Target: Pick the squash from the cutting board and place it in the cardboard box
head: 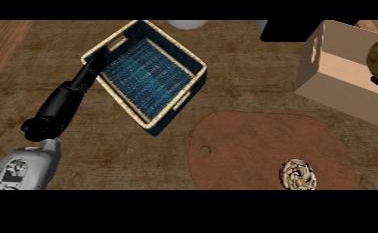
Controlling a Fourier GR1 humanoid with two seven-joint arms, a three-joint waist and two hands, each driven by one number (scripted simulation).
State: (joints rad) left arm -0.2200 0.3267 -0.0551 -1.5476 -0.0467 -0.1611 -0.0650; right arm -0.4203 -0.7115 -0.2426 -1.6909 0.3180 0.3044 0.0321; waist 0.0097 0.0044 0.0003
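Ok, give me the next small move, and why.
Probably lower the squash in the right hand into the cardboard box and let go: it is already held over the box, at the right edge of the view, while the left hand is open by the basket.

The counter (88, 142) looks like worn wood, mottled brown, matt and rough-grained. The basket (193, 79) has a pale rim of woven straw, dark walls, and a blue floor with a woven, cloth-like weave. The box (336, 72) is plain tan cardboard, smooth and matt. The board (258, 147) is reddish-brown wood, smooth, dull, with faint grain. On it, a round piece (297, 174) has a mottled cream-and-brown skin. The left hand (83, 77) is black with a slight plastic sheen; its forearm (26, 169) is a grey, glossy hard shell.
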